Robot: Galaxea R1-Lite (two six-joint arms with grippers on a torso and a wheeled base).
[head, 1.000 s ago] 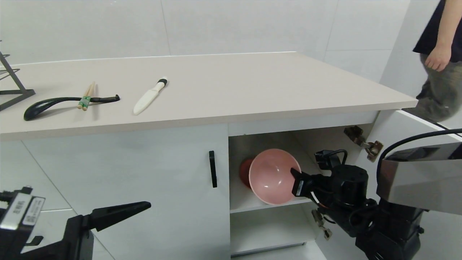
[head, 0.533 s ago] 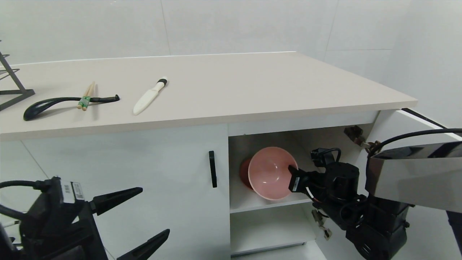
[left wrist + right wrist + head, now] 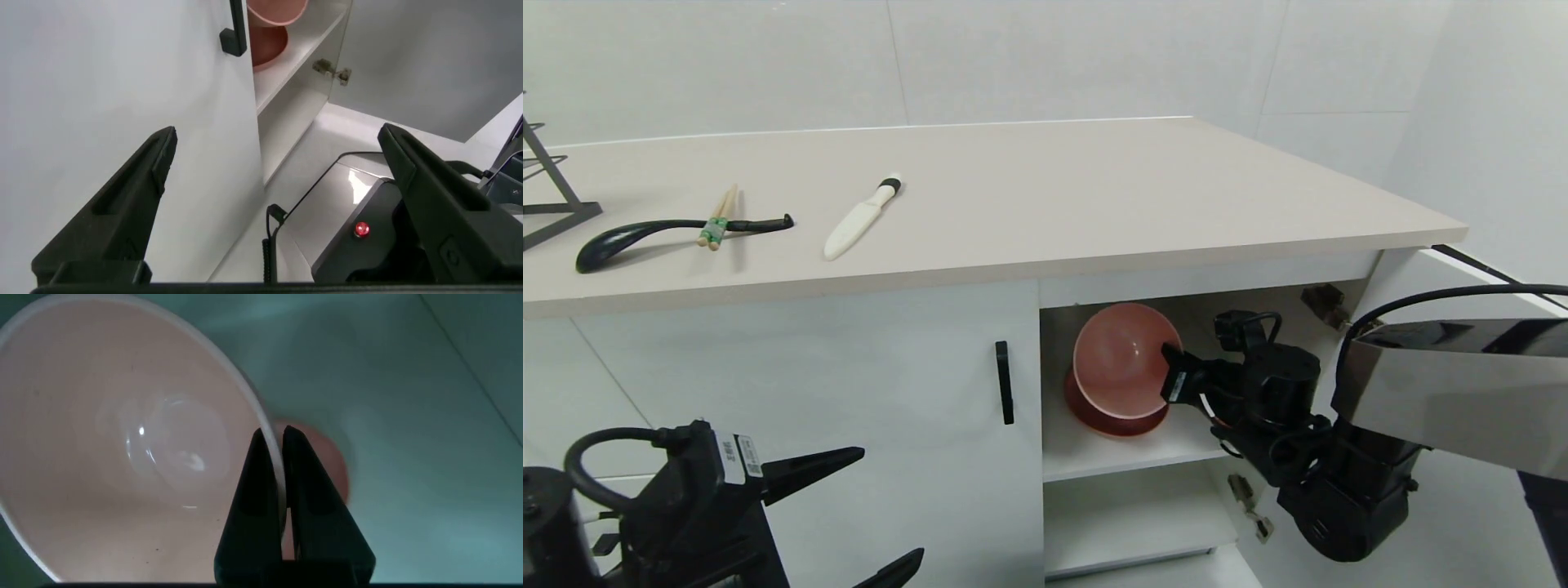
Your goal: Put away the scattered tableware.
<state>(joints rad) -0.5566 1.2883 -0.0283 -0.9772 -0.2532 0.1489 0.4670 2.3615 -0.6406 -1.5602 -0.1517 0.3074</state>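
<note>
White-tiled kitchen corner; counter (image 3: 1094, 188) over cabinet, right door swung open. Right gripper (image 3: 1172, 382) clamped on pink bowl (image 3: 1119, 359) at rim, one finger inside, one outside. Bowl tilted on edge over red bowl (image 3: 1107, 418) on upper shelf (image 3: 1086, 453); contact unclear. Judged: tilt clears counter underside before nesting. Little gap above rim, frame close at bowl's left; more room toward hinge side. Left gripper (image 3: 890, 505) spread, empty, low before shut door (image 3: 849, 392). Spoon (image 3: 621, 238), chopsticks (image 3: 717, 219), knife (image 3: 858, 219) on counter, not yet stowed.

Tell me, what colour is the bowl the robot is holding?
Pink bowl, clearest in the right wrist view.
</note>
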